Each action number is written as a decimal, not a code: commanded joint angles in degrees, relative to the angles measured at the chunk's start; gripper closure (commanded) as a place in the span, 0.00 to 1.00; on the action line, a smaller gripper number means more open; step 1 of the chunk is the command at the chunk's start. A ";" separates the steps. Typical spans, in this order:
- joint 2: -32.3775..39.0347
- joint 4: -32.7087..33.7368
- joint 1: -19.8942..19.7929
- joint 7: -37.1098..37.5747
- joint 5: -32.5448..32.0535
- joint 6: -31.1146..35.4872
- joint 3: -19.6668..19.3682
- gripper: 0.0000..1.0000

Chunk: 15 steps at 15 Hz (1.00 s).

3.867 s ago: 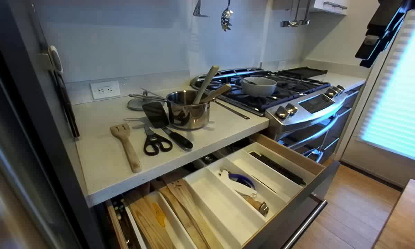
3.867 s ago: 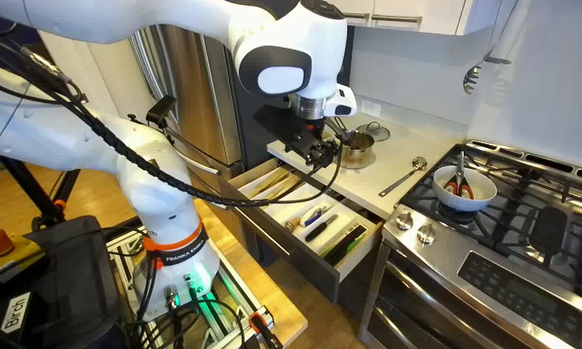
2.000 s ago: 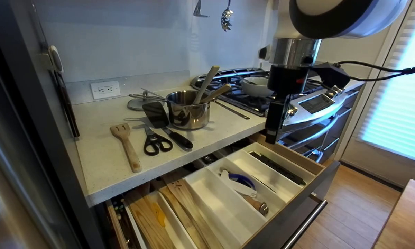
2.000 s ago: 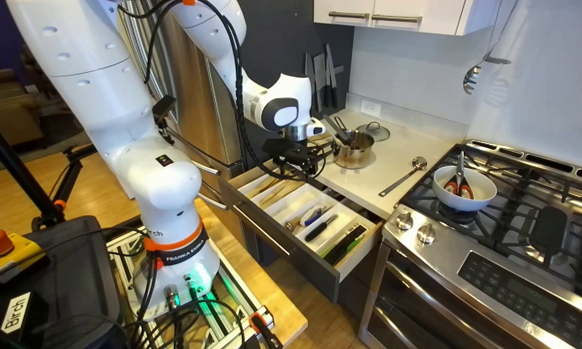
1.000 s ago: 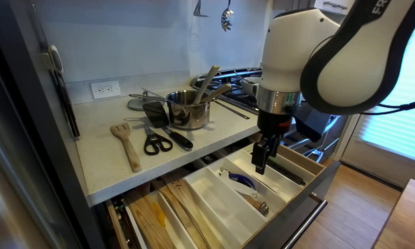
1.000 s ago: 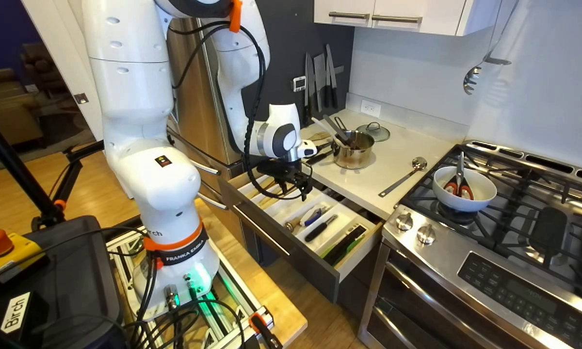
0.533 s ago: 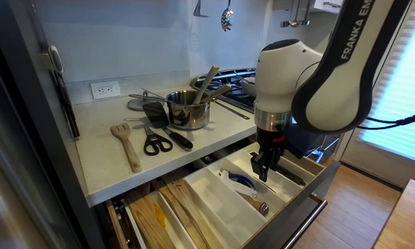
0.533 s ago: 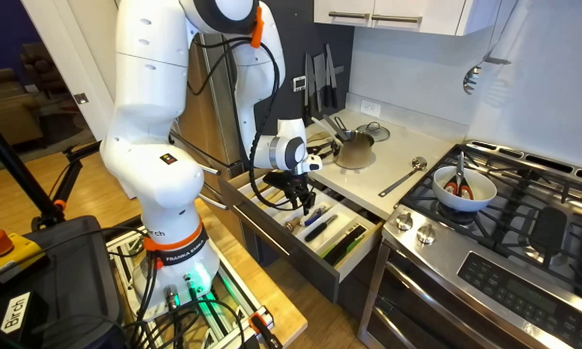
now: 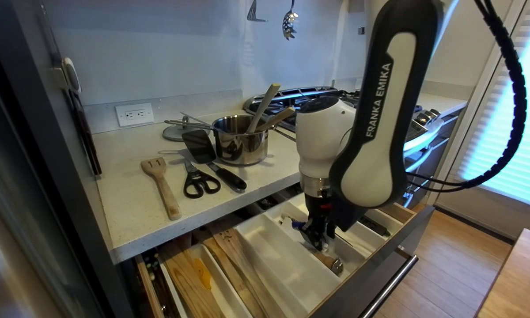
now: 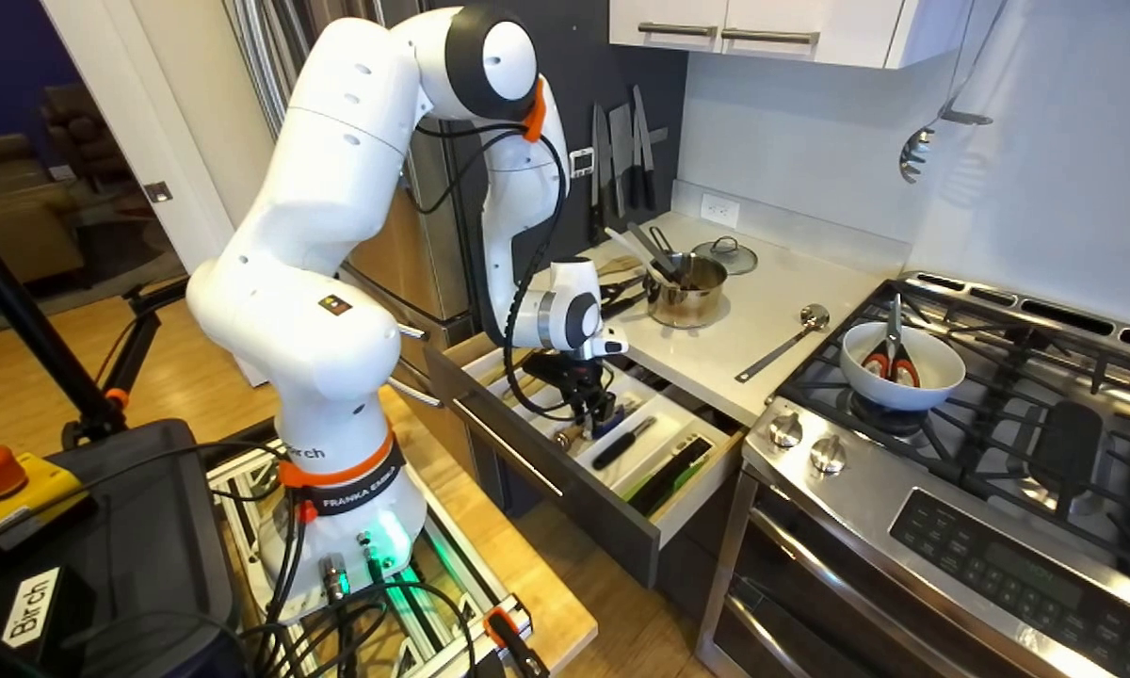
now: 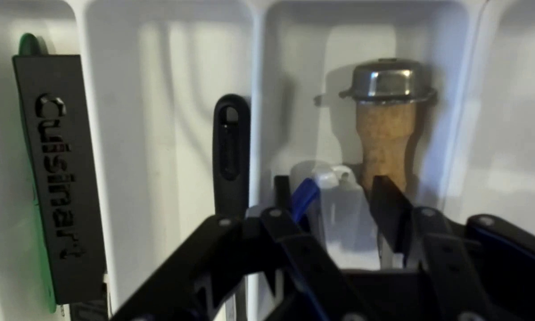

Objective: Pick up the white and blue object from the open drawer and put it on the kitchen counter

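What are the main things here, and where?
Kitchen counter: one, off-white, beside stove
Stove: one, silver and black, beside counter
Open drawer: one, dark front, under counter
White and blue object: one, white and blue, in drawer
Brown-handled tool: one, brown, same compartment
Black-handled tool: one, black, next compartment
Cuisinart strip: one, black, end compartment
Wooden utensils: several, tan, toward opposite end
Pot, metal spoon: one each, silver, on counter
Lid: one, greyish, beside pot
Black scissors, spatula: one each, black, on counter
Wooden turner: one, tan, on counter
Bowl: one, white, on stove
Orange scissors: one, orange handles, in bowl
Knives: several, silver, on dark panel
Arm: one, white and black, above drawer
Gripper: one, black, astride white and blue object
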 commanded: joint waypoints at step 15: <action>-1.98 2.38 0.52 -11.67 14.32 1.03 -1.08 0.99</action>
